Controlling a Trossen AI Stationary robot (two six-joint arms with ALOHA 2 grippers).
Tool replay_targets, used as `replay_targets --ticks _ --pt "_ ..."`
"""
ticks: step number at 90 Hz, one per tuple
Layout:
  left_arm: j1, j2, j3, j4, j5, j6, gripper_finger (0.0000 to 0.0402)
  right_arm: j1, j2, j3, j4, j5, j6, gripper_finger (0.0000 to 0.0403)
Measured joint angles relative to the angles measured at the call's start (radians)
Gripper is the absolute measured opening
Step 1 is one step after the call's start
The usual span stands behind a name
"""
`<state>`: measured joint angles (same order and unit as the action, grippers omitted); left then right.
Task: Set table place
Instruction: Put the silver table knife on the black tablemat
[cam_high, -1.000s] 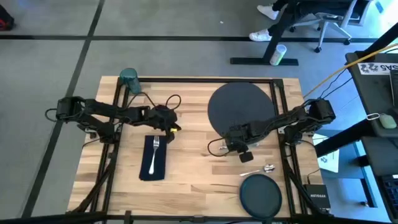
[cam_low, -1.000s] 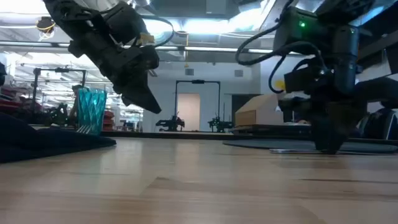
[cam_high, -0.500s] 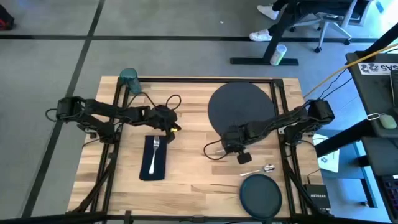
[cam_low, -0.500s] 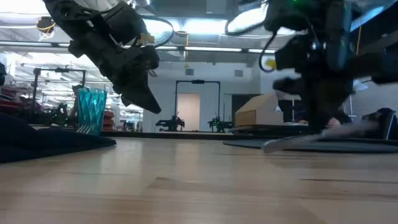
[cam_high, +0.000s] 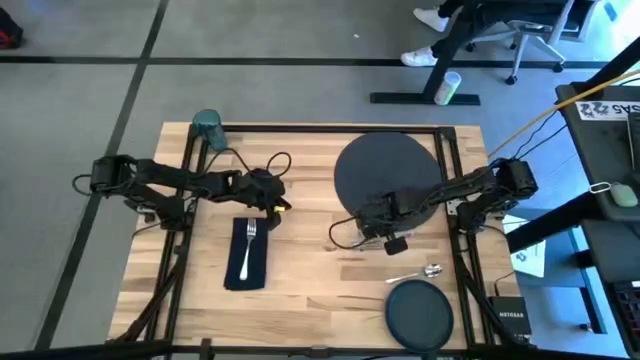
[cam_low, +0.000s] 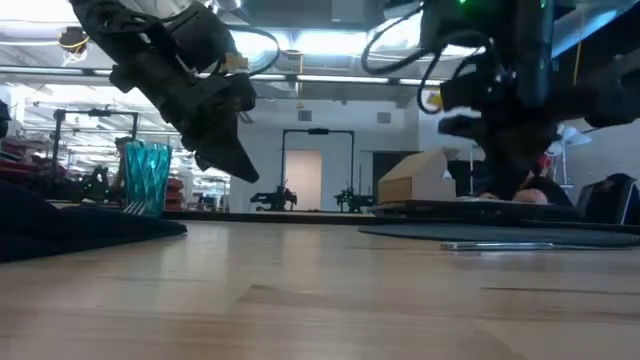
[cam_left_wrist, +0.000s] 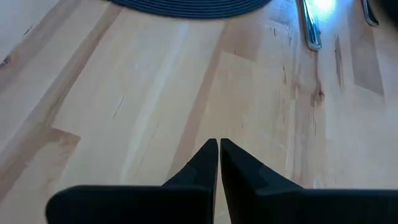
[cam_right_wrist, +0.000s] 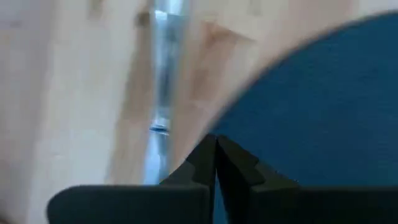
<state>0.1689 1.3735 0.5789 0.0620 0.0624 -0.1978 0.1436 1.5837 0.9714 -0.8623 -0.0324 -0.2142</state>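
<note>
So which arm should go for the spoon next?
Right. The right gripper hovers at the charger's near edge, close above the spoon, fingers closed and empty. The left gripper waits above the napkin, across the table.

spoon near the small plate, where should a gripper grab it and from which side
The spoon lies flat on the table, just above the small dark plate, bowl toward the right rail, handle running left. I would grip across the thin handle near its middle, coming straight down from above. The handle is bare there, so fingers likely clear the plate rim. The right gripper hangs nearest, fingers together.
</note>
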Motion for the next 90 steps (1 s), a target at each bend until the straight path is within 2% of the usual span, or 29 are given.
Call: replay_targets --ticks 17,33,45,57,72,90 --pt "-0.013 0.0 0.0 0.0 0.0 0.017 0.0001 0.024 0.0 -0.025 0.089 -0.088 0.006 0.0059" --pt "-0.015 0.0 0.0 0.0 0.0 0.017 0.0001 0.026 0.005 -0.09 0.148 -0.092 0.041 0.0118" --pt "-0.015 0.0 0.0 0.0 0.0 0.016 0.0001 0.026 0.005 -0.152 0.194 -0.08 0.054 0.0132" --pt "-0.015 0.0 0.0 0.0 0.0 0.015 0.0001 0.025 0.0 -0.21 0.255 -0.046 0.06 0.011" --pt "-0.015 0.0 0.0 0.0 0.0 0.003 0.0001 0.006 -0.001 -0.214 0.216 -0.007 0.06 0.0015" --pt "-0.015 0.0 0.0 0.001 -0.002 -0.004 0.0001 0.007 -0.009 -0.116 0.03 0.127 0.059 0.0001"
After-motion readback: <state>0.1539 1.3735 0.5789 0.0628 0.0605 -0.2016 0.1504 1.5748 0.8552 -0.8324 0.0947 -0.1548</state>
